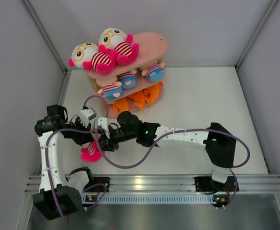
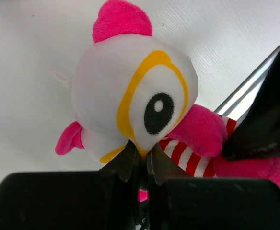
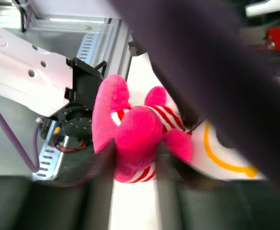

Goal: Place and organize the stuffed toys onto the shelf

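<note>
A white-headed doll (image 2: 135, 96) with yellow glasses, magenta limbs and a red-striped shirt hangs between my two grippers near the table's front left; from above only its magenta limbs and part of its shirt show. My left gripper (image 2: 143, 155) is shut, pinching the fabric at the bottom of the doll's head. My right gripper (image 3: 133, 163) has its blurred fingers pressed against both sides of a magenta limb (image 3: 140, 134) of the same doll. The pink shelf (image 1: 152, 45) stands at the back, with two more white-headed dolls (image 1: 85, 55) on its top board.
Peach-headed dolls (image 1: 112, 89) sit on the middle board and orange sharks (image 1: 140, 98) on the lowest. Grey walls enclose the white table (image 1: 202, 96). A purple cable (image 3: 202, 62) crosses close in front of the right wrist camera. The metal rail (image 1: 178, 182) runs along the front.
</note>
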You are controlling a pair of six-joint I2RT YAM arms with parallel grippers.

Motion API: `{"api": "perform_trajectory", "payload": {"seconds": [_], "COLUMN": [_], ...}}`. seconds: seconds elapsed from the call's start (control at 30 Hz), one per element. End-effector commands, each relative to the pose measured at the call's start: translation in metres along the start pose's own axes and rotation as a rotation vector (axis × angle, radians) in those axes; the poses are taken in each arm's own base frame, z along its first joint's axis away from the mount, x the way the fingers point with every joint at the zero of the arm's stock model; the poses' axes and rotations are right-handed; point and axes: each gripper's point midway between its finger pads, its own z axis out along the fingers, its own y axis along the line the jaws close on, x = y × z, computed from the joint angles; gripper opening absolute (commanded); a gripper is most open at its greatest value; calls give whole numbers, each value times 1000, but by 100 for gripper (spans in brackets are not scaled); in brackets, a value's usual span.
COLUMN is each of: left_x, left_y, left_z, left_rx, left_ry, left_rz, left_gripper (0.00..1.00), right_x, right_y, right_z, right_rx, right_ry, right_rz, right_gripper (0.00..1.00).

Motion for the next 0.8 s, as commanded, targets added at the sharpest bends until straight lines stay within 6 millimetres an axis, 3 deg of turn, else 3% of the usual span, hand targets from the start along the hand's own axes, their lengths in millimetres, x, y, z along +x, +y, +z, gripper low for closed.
{"api": "perform_trajectory", "payload": {"seconds": [0.0,0.07,0.13,0.23,0.27,0.3,0.33,0.37,0.43,0.63,0.73,0.77], "left_x": [2,2,3,5,4,1,1,-1,0,12,13,13], "left_y": [-24,-23,-21,-18,-17,-16,-15,-13,-12,-5,-4,-4], "left_z": [-4,-5,-6,-8,-9,-12,-13,-15,-18,-19,-16,-14], "left_rx": [93,84,70,50,43,33,25,12,-6,-48,-30,-23], "left_ry": [7,7,18,35,37,34,40,42,51,116,126,127], "left_rz": [-8,-3,6,5,0,-10,-19,-21,-43,-84,-101,-105], "left_gripper": [0,0,0,5,11,22,42,55,64,70,70,70], "right_x": [-19,-19,-24,-36,-29,-39,-36,-21,-24,56,89,103], "right_y": [23,23,25,31,35,39,43,48,57,70,49,21], "right_z": [4,1,-6,-23,-30,-42,-50,-60,-87,-192,-252,-279], "right_rx": [-48,-46,-48,-54,-61,-61,-76,-89,-101,-31,102,228], "right_ry": [-42,-30,-24,-30,1,-6,11,72,98,432,547,581], "right_rz": [-27,-41,-72,-144,-150,-173,-202,-179,-192,-10,47,80], "right_gripper": [27,9,0,0,0,0,0,0,0,0,0,0]}}
